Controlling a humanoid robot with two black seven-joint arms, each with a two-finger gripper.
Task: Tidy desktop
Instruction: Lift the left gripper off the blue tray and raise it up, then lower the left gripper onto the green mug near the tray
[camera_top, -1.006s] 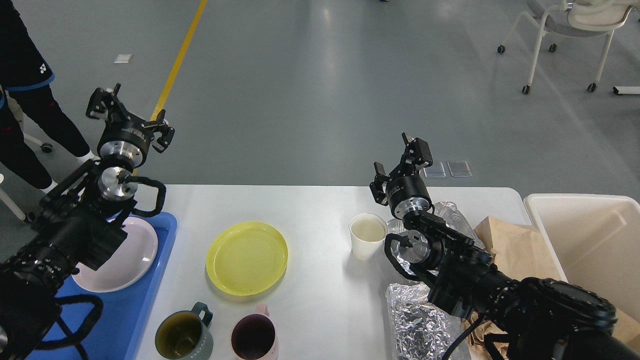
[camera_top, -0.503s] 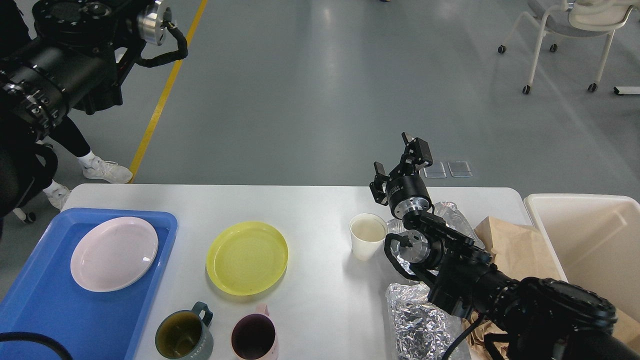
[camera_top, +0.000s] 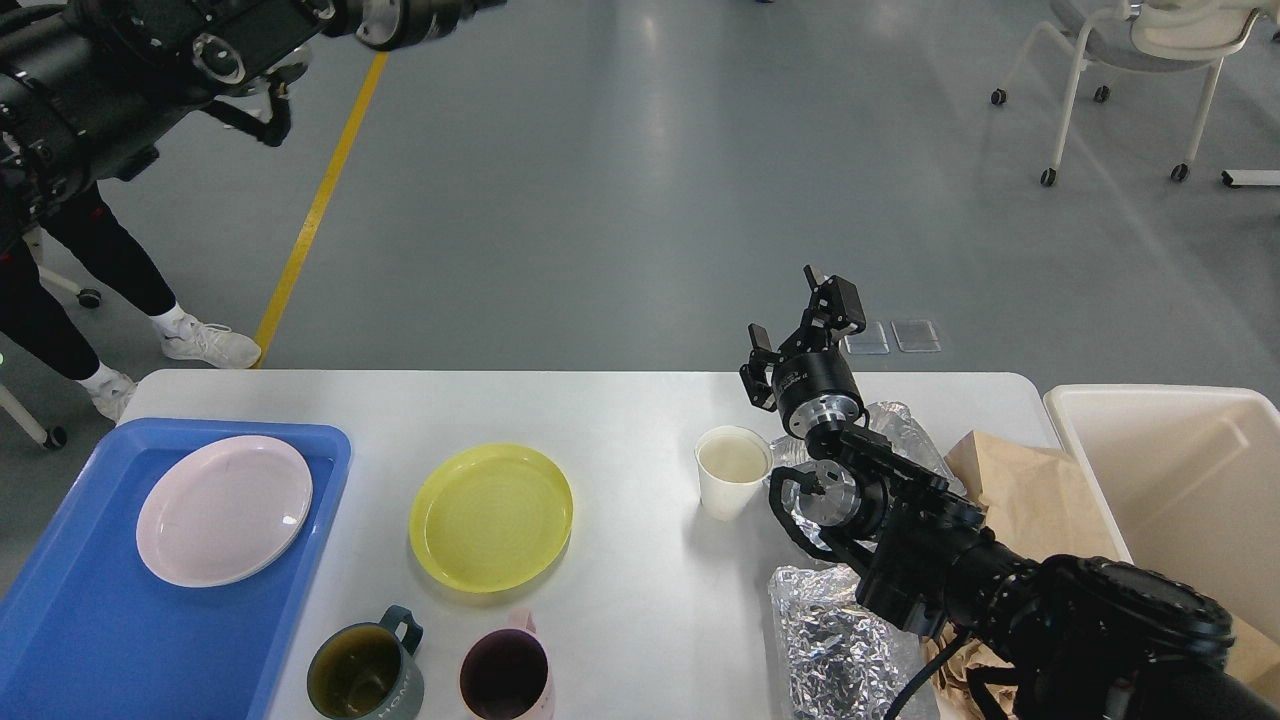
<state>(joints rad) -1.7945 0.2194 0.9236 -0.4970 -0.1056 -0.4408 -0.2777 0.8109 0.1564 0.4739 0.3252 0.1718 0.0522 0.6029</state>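
**Cups, plates and foil on the white desktop**

The big white desktop (camera_top: 640, 420) filled the lower part of my head view. A blue tray (camera_top: 60, 620) sat at its left edge, and a pale pink plate (camera_top: 224, 508) lay in the tray. Near the middle of the desktop was a yellow plate (camera_top: 491, 515). At the near edge stood a dark green mug (camera_top: 365, 675) and a pink mug (camera_top: 505, 675), side by side. A white paper cup (camera_top: 733, 470) stood upright toward the right.

My right gripper (camera_top: 805, 320) hung above the far edge, just behind the paper cup. Its fingers were spread apart and held nothing. My left arm (camera_top: 150, 50) was raised high in the top left corner. Its end ran out of view, so I could not see those fingers.

Crumpled foil (camera_top: 830, 640) lay by the near right corner, with brown paper (camera_top: 1020, 490) beside it. A cream bin (camera_top: 1180, 480) stood just past the right edge.
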